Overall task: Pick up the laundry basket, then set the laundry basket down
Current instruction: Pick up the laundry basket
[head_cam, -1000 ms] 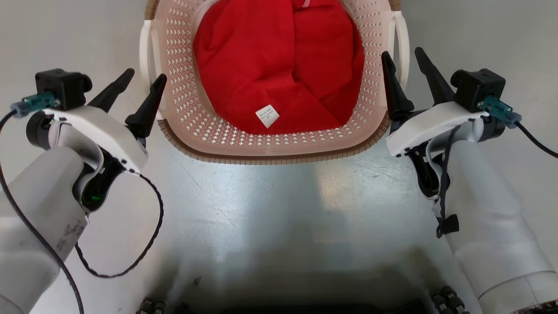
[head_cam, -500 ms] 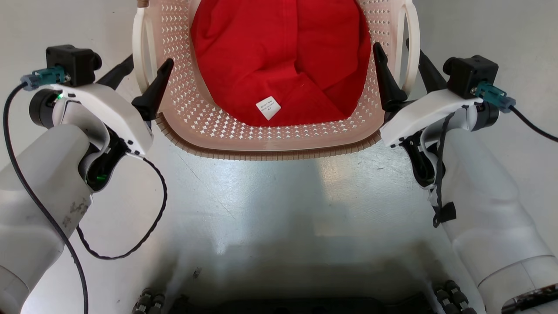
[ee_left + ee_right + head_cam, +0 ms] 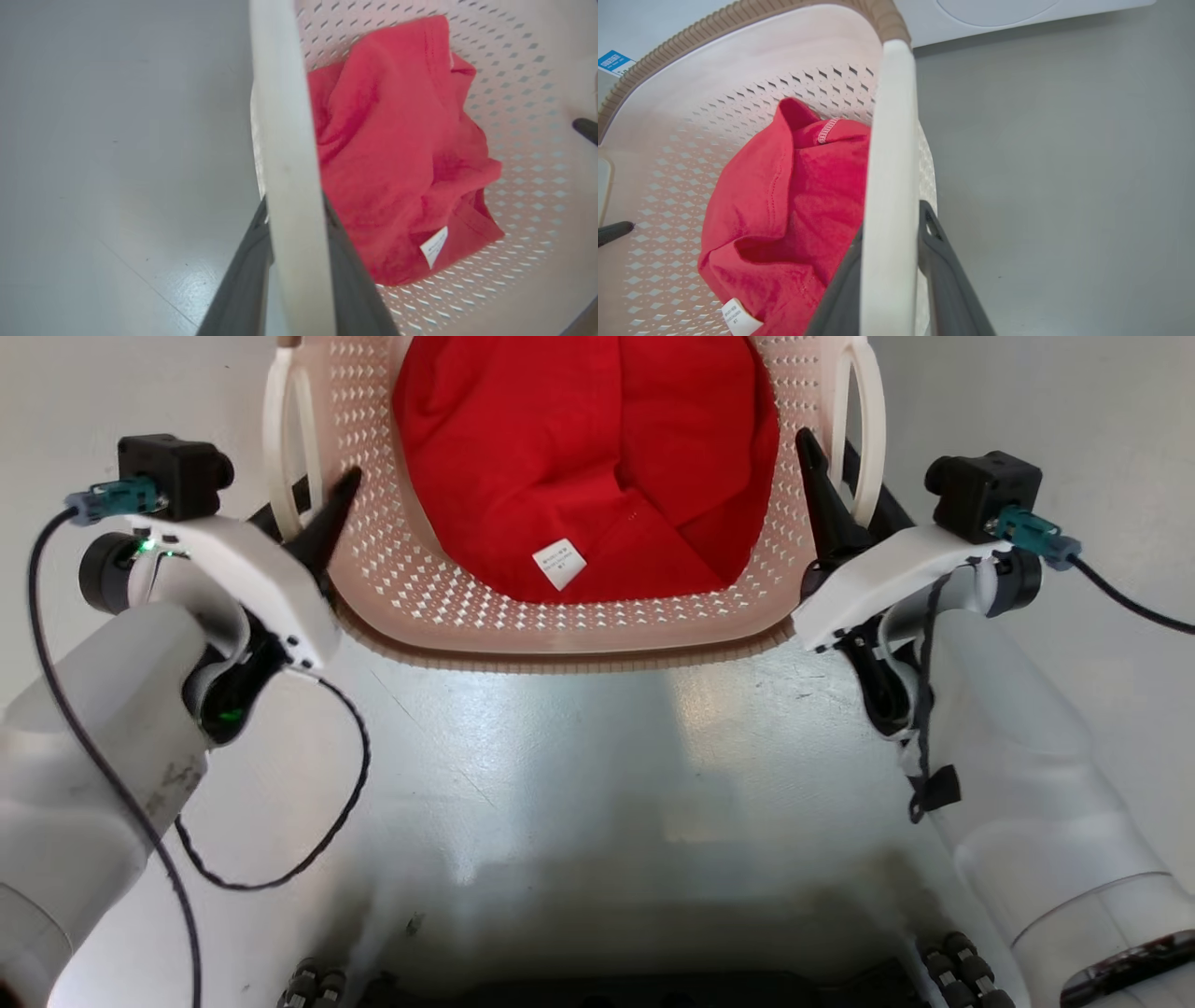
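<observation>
One basket between my arms, one red garment inside. My left gripper is pinched onto the left handle, my right gripper onto the right handle. Grey floor around.

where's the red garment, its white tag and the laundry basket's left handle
red garment (image 3: pixel 579 457), head view, middle of the crumpled cloth
white tag (image 3: pixel 558 563), head view, centre of the tag
laundry basket's left handle (image 3: pixel 289 140), left wrist view, mid-length of the white strip
</observation>
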Controlling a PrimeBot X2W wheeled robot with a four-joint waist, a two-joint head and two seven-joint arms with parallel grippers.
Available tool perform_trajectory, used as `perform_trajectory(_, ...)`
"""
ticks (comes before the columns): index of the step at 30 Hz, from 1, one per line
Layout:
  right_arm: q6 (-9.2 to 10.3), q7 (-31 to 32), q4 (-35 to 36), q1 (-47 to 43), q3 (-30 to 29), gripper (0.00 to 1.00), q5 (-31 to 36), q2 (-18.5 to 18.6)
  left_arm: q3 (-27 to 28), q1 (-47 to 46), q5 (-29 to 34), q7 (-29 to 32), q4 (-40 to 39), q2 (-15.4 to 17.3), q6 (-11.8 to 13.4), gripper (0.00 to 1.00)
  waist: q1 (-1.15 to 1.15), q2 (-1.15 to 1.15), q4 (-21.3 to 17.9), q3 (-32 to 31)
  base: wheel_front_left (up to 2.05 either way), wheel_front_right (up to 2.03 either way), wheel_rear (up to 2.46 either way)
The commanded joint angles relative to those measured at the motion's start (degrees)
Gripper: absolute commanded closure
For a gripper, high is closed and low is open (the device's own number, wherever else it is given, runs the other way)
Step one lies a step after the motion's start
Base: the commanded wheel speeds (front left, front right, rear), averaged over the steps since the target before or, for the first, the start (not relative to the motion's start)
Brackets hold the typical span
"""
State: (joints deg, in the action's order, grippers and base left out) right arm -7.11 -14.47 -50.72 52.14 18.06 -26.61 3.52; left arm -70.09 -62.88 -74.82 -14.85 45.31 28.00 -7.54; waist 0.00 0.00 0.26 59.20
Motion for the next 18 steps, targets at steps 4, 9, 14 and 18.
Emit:
perform_trajectory(4, -0.37, -0.52, -0.12, -1.45, 1.22, 1.00, -1.01, -0.64, 0.17, -0.56, -1.29, -0.14, 0.74, 3.11, 0.05, 1.00, 0.00, 0.00, 0.04, -0.20, 0.00, 0.00, 0.00)
perform_trajectory(9, -0.37, -0.52, -0.63, -1.39, 1.33, 1.00, -1.46, -0.64, -0.26, -0.47, -1.80, -0.14, 0.84, 3.15, 0.05, 1.00, 0.00, 0.00, 0.23, -0.68, 0.00, 0.00, 0.00)
perform_trajectory(14, -0.37, -0.52, -1.15, -1.21, 1.67, 1.00, -1.96, -0.64, -0.67, -0.14, -2.38, -0.14, 0.94, 3.08, 0.05, 1.00, 0.00, 0.00, 0.36, -1.46, 0.00, 0.00, 0.00)
perform_trajectory(18, -0.37, -0.52, -1.23, -1.42, 2.11, 1.00, -2.70, -0.64, -1.15, 0.36, -2.69, -0.14, 1.05, 3.04, 0.05, 1.00, 0.00, 0.00, 0.24, -2.33, 0.00, 0.00, 0.00)
